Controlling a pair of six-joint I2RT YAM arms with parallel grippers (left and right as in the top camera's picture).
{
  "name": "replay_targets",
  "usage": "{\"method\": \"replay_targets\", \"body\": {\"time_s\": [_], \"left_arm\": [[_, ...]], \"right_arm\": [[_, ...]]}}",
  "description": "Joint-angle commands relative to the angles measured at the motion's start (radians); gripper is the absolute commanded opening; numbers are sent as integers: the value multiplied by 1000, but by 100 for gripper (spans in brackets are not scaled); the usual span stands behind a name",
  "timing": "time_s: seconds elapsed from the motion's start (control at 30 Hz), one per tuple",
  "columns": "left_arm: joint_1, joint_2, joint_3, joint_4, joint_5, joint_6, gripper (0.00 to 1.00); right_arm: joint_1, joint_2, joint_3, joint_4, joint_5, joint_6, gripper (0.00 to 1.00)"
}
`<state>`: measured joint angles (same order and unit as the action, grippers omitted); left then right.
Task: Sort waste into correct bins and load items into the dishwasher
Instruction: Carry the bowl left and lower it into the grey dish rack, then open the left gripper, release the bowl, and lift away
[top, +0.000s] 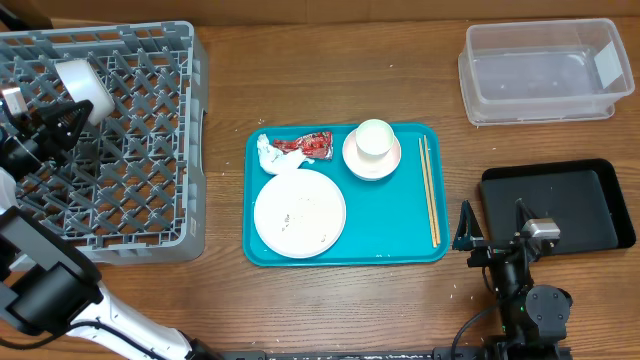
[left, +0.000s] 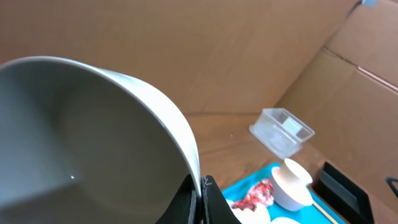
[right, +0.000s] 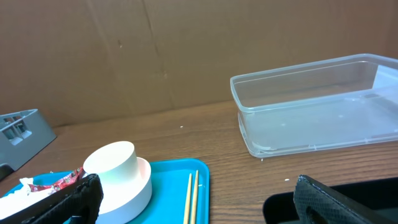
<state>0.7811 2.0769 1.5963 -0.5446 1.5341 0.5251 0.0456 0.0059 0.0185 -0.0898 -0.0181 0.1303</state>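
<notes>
My left gripper (left: 200, 198) is shut on the rim of a white bowl (top: 83, 86) and holds it over the far left of the grey dish rack (top: 150, 150); the bowl (left: 93, 143) fills much of the left half of the left wrist view. On the teal tray (top: 400, 225) lie a white plate (top: 299, 212) with rice grains, a crumpled tissue (top: 268, 152), a red wrapper (top: 313, 146), a small cup (top: 374, 138) standing in a second bowl (top: 371, 162), and two chopsticks (top: 429, 190). My right gripper (top: 495, 228) is open and empty, between the tray and the black tray bin (top: 560, 205).
The clear tub (top: 540, 70) stands at the far right back and also shows in the right wrist view (right: 311, 106). Cardboard walls ring the table. Bare wood lies between the rack and the teal tray.
</notes>
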Motion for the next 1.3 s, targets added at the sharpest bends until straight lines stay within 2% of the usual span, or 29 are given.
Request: {"method": "replay_targets", "body": {"time_s": [0.0, 0.1, 0.23, 0.5, 0.57, 0.6, 0.7, 0.73, 0.93, 1.27], "left_arm": [[-3, 85, -11, 174, 26, -333, 4], [-3, 129, -11, 371, 2, -618, 4], [-3, 142, -11, 475, -162, -969, 4], [5, 141, -11, 604, -181, -1106, 4], [19, 141, -11, 609, -192, -1158, 19], [26, 141, -11, 609, -191, -1172, 31], [55, 141, -10, 618, -167, -1221, 88], [68, 141, -10, 652, -135, -1221, 100], [127, 118, -10, 716, -103, -1327, 100], [224, -17, -10, 718, -122, -1338, 100]], "right_arm": [[-1, -3, -10, 6, 6, -4, 100], [-1, -3, -10, 6, 6, -4, 100], [-1, -3, -10, 6, 6, -4, 100], [-1, -3, -10, 6, 6, -4, 100], [-1, -3, -10, 5, 6, -4, 100], [-1, -3, -10, 6, 6, -4, 100], [-1, -3, -10, 6, 6, -4, 100], [-1, -3, -10, 6, 6, -4, 100], [-1, -3, -10, 6, 6, -4, 100], [-1, -3, -10, 6, 6, -4, 100]]}}
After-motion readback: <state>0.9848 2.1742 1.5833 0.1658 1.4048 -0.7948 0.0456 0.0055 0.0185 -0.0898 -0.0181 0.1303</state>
